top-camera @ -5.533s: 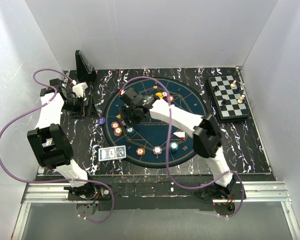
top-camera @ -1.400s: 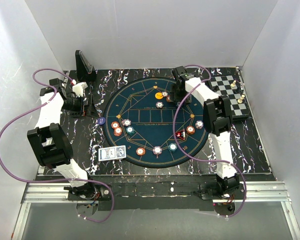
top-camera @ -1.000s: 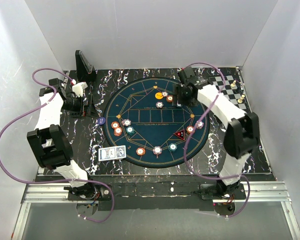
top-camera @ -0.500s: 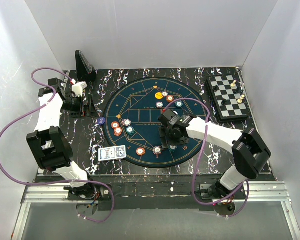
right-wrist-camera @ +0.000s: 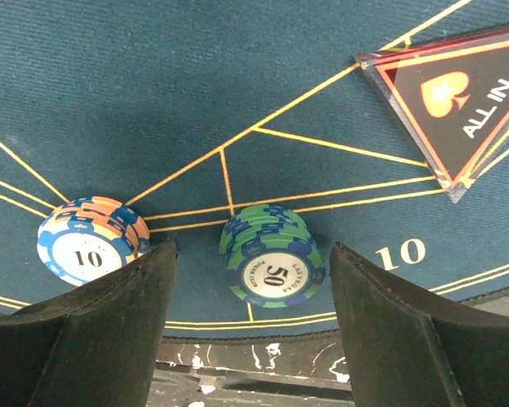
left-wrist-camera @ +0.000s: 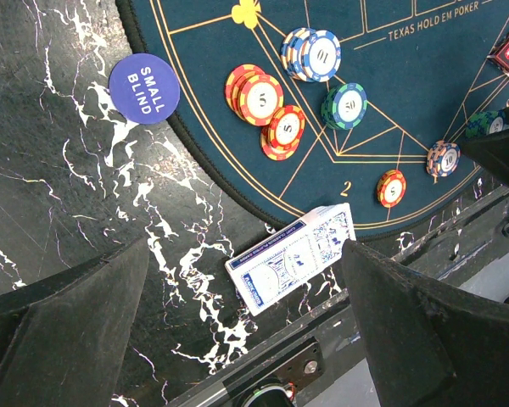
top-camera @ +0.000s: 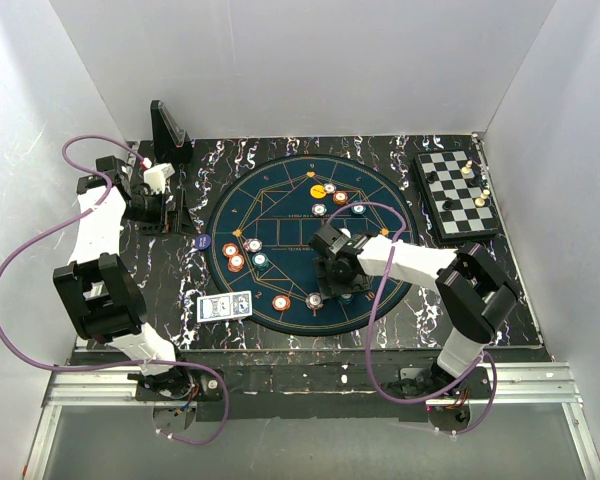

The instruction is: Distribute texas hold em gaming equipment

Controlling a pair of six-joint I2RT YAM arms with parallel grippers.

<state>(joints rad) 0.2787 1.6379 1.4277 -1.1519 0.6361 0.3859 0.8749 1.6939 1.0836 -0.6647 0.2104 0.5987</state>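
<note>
Your right arm has swung in the last second from the far-right part of the round mat (top-camera: 270, 215) back to the mat's near-right part. The right tool (right-wrist-camera: 250, 248) now hangs low there, its fingers (right-wrist-camera: 93, 339) well apart and holding nothing. A green chip stack (right-wrist-camera: 276, 263) marked fifty sits on the mat between the two fingers, touched by neither. An orange and blue chip stack (right-wrist-camera: 89, 246) marked ten lies just past the finger on that view's left. The red triangle marker (right-wrist-camera: 458, 102) reading "all in" lies further off to the right. This looks like the start of a pick-up of the green stack, so the sharing-out seems under way rather than finished.

Your left arm has not moved. The left tool (left-wrist-camera: 244, 250) stays wide apart and empty above the worktop (left-wrist-camera: 68, 195). The blue-backed cards (left-wrist-camera: 293, 267) lie below it at the mat's near-left rim, and the blue small-blind disc (left-wrist-camera: 144, 87) sits just off the mat.

Hidden parts: in the overhead view the right arm covers the triangle marker and the green stack. The right wrist view cuts off one corner of the marker. You cannot tell how many cards are in the pile, and no card face shows. The chess pieces are too small to tell apart.
</note>
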